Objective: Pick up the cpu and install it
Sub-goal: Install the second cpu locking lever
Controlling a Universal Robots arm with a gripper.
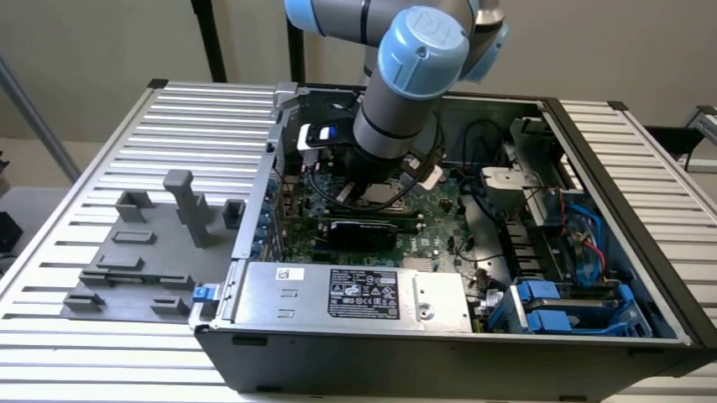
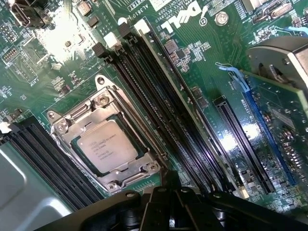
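In the wrist view the cpu (image 2: 107,148) lies flat inside the metal-framed socket (image 2: 103,139) at lower left of the frame, silver top up with its print legible, and its edges look squared to the frame, which suggests it is already seated and not resting loose on the motherboard (image 2: 202,57). The gripper (image 2: 169,211) shows as dark parts along the bottom edge; its fingers are drawn together with nothing between them, and it stands clear above the chip, so the cpu looks to be released. Whether the socket's retaining frame is latched down cannot be made out. Long black memory slots (image 2: 159,110) run diagonally beside the socket. In the exterior view the arm (image 1: 409,75) reaches down into the open computer case (image 1: 605,218) at upper centre, and its wrist hides the socket area. Grey fixture blocks (image 1: 157,243) stand at the left of the frame on the ribbed table (image 1: 67,210), close beside the case
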